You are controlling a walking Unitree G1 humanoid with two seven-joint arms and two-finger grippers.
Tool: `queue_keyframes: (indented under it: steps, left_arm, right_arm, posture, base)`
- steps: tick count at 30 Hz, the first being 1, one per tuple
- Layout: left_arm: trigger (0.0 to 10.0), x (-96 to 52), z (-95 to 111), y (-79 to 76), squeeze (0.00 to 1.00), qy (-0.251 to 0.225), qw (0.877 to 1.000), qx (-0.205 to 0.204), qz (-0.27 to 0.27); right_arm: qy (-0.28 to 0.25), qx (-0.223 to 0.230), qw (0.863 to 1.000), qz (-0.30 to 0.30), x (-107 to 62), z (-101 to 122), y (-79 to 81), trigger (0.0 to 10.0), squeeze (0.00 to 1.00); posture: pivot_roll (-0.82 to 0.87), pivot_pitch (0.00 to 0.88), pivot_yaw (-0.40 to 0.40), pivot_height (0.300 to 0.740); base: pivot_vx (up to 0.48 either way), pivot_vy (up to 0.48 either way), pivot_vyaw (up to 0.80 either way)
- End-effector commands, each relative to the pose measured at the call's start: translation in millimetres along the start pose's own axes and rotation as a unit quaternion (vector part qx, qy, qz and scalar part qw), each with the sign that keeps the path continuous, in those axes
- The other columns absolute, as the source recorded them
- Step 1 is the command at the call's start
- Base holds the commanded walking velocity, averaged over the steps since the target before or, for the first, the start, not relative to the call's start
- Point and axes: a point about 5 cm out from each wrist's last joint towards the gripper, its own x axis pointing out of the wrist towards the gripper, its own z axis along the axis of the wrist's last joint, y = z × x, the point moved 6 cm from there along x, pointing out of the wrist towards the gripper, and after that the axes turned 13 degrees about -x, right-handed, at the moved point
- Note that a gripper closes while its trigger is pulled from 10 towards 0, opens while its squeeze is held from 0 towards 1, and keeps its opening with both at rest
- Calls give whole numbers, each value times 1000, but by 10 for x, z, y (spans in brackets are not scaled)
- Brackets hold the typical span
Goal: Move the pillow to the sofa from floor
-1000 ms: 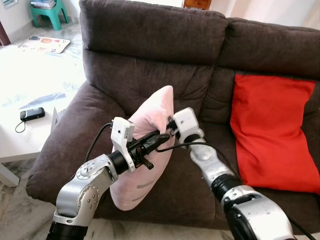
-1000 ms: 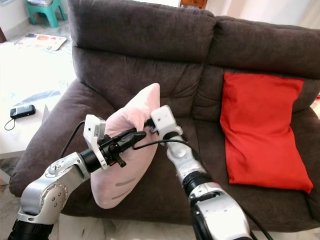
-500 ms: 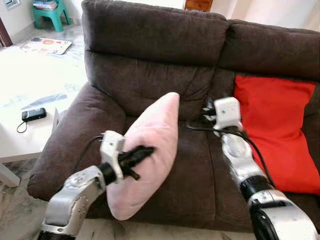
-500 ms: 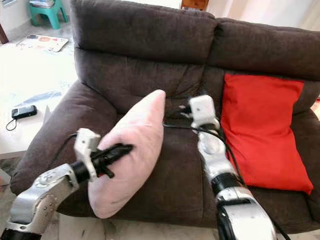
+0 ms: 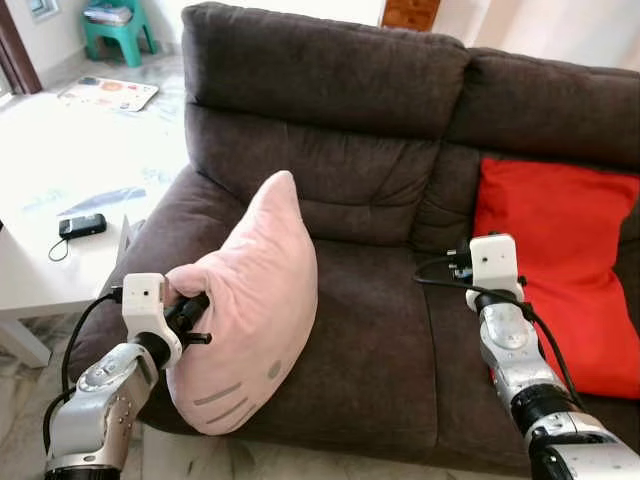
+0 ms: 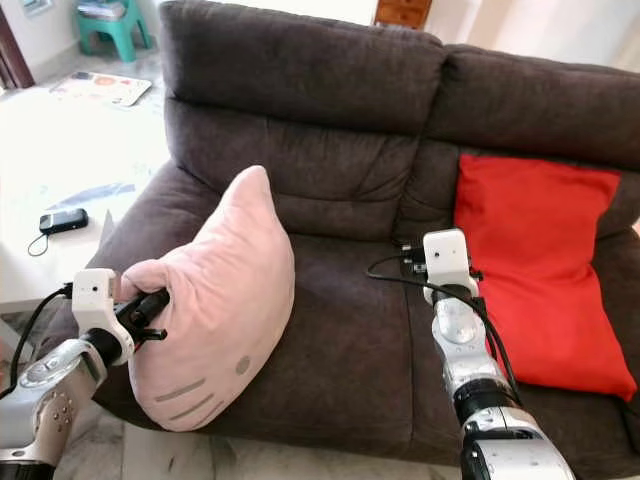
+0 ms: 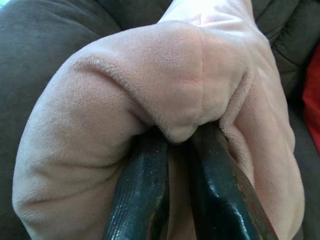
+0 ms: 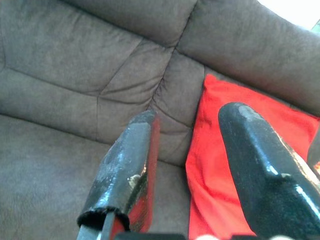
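Observation:
The pink pillow [image 5: 255,310], with a stitched face on it, stands upright at the front of the dark brown sofa's left seat [image 5: 370,330], beside the armrest. Its lower end hangs past the seat's front edge. My left gripper [image 5: 190,308] is shut on a fold at the pillow's left side. In the left wrist view both black fingers [image 7: 142,195] pinch the pink fabric [image 7: 190,75]. My right gripper [image 8: 190,112] is open with nothing in it, over the seam between the two seats, pointing at the sofa back. Its white wrist block [image 5: 492,265] is clear of the pillow.
A red cushion [image 5: 560,270] leans on the sofa's right seat, close to my right arm. A white low table [image 5: 50,260] with a phone [image 5: 82,225] stands left of the armrest. Farther off are a teal stool [image 5: 120,30] and a mat [image 5: 110,93].
My right gripper let go of the pillow and drew back right toward the red cushion. My left gripper pulled the pillow left and lower, toward the armrest. The camera also shifted slightly.

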Motion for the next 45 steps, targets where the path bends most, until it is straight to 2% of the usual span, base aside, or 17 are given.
queue_keyframes:
  steps: [1, 4, 5, 6, 11, 12, 21, 22, 24, 28, 35, 45]
  left_arm:
    - [10000, -4, -225, 69, 0, 38, 999, -2, 21]
    - [10000, -7, -291, 194, 0, 42, 997, -5, 63]
    - [10000, -7, -291, 194, 0, 42, 997, -5, 63]
    - [10000, -12, -361, 253, 0, 45, 995, -16, 83]
    - [10000, -30, -440, 328, 0, 28, 993, -53, 105]
    - [10000, -30, -397, 342, 0, 12, 992, -71, 108]
    - [10000, -26, -126, 388, 0, -60, 989, -67, 120]
    - [10000, -28, -94, 391, 1000, -68, 988, -65, 120]
    - [10000, -35, -14, 391, 1000, -90, 986, -64, 121]
    - [10000, -20, 24, 348, 1000, -96, 987, -62, 113]
    - [10000, -4, 159, 161, 1000, -104, 990, -62, 67]
    - [10000, 4, 224, 99, 1000, -113, 990, -53, 59]
  right_arm:
    - [33, -10, 999, -4, -51, -192, -40, 10000, 0]
    - [57, -15, 998, -2, -103, -333, -35, 10000, 0]
    - [57, -15, 998, -2, -103, -333, -35, 10000, 0]
    - [73, -11, 997, -2, -141, -420, -31, 10000, 0]
    - [90, -5, 996, 0, -192, -518, -1, 10000, 0]
    - [91, -6, 996, 1, -199, -527, 9, 10000, 0]
    - [96, -7, 995, 6, -209, -543, 44, 10000, 0]
    - [95, -6, 995, 6, -206, -536, 48, 10000, 0]
    - [92, -3, 996, 6, -201, -520, 58, 10000, 0]
    - [91, -2, 996, 8, -201, -518, 65, 10000, 0]
    - [91, 0, 996, 12, -208, -516, 98, 10000, 0]
    - [92, 9, 995, 23, -210, -493, 189, 10000, 0]
  posture:
    - [87, 73, -153, 740]
    - [92, 72, -151, 740]
    - [92, 72, -151, 740]
    - [91, 73, -152, 740]
    - [87, 74, -152, 740]
    - [87, 74, -152, 740]
    - [92, 71, -152, 740]
    - [91, 70, -152, 740]
    - [91, 70, -152, 740]
    - [90, 70, -152, 740]
    - [99, 65, -150, 740]
    - [154, 65, -151, 740]
  base:
    - [0, 0, 0]
    - [0, 0, 0]
    - [0, 0, 0]
    - [0, 0, 0]
    - [0, 0, 0]
    - [0, 0, 0]
    - [0, 0, 0]
    - [0, 0, 0]
    - [0, 0, 0]
    - [0, 0, 0]
    - [0, 0, 0]
    - [0, 0, 0]
